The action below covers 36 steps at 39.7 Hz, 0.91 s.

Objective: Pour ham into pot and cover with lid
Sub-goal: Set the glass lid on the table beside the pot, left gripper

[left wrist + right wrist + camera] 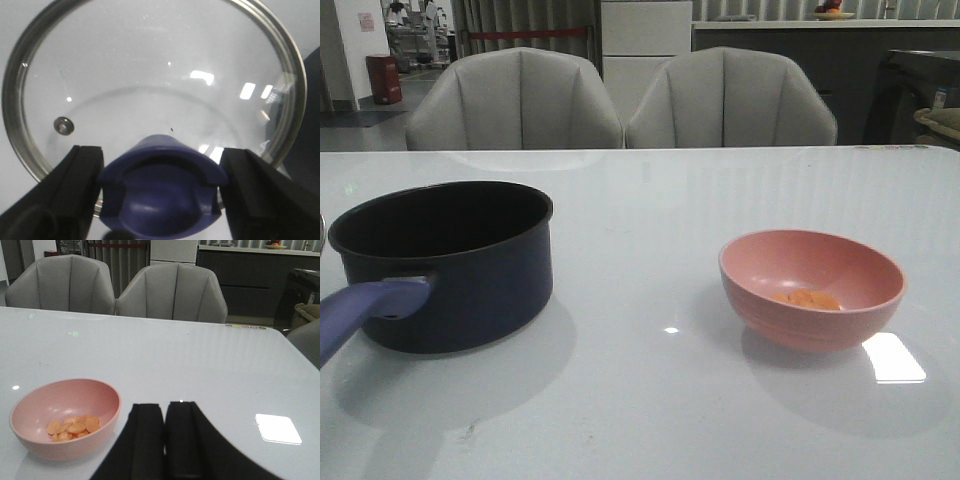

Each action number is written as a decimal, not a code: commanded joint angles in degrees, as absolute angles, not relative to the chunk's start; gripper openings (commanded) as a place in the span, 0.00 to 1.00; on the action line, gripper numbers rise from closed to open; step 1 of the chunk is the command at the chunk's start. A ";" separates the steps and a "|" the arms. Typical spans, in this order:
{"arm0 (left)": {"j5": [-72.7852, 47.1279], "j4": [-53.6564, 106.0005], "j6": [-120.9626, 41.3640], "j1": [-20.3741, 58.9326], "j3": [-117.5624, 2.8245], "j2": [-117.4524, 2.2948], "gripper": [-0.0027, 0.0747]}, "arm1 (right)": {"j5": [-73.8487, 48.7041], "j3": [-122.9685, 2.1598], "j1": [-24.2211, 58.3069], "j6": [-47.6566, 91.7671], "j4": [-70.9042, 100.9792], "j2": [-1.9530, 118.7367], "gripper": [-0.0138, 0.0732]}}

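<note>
**A:** Where are your grippers right now?

**B:** My left gripper [161,200] sits over the lid [150,80], fingers [75,190] spread to either side of the purple-blue knob [162,187]. One finger looks to be right against the knob's edge, the other against the opposite side; I seem to be holding it. The lid is held up above the white table [650,210], glass clear enough to see the tabletop through it, steel rim all round, a small vent rivet [63,125] near the rim.

**A:** And the right?

**B:** My right gripper [165,440] has its two black fingers pressed together with only a thin seam between them, nothing in it. It hangs above the table, the pink bowl [65,417] near it.

**A:** The ham?

**B:** The ham [74,426] is a small heap of orange slices in the bottom of the bowl. In the front view the bowl stands at about 4 o'clock from the table's middle, the pot [445,265] at about 8 o'clock, well apart. The pot is upright, uncovered, dark inside, its handle [370,305] pointing toward 7 o'clock. Two grey chairs [515,100] stand at 12 o'clock behind the table.
</note>
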<state>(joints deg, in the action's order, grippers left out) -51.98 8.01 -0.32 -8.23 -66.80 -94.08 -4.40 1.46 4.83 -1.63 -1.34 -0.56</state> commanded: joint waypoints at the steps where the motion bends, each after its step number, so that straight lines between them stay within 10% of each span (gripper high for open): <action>1: -47.78 8.69 -0.56 -7.92 -65.41 -88.90 0.64 | 0.00 2.04 4.54 -1.46 -1.92 -1.71 0.33; 27: -45.91 11.29 -0.56 -7.92 -63.64 -97.82 0.65 | 0.00 2.04 4.54 -1.46 -1.92 -1.71 0.33; 36: -46.70 11.14 -0.56 -7.92 -63.64 -99.08 0.88 | 0.00 2.04 4.54 -1.46 -1.92 -1.71 0.33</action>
<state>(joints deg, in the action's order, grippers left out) -47.23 10.18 -0.51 -8.23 -62.25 -101.02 -4.40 1.46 4.83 -1.63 -1.34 -0.56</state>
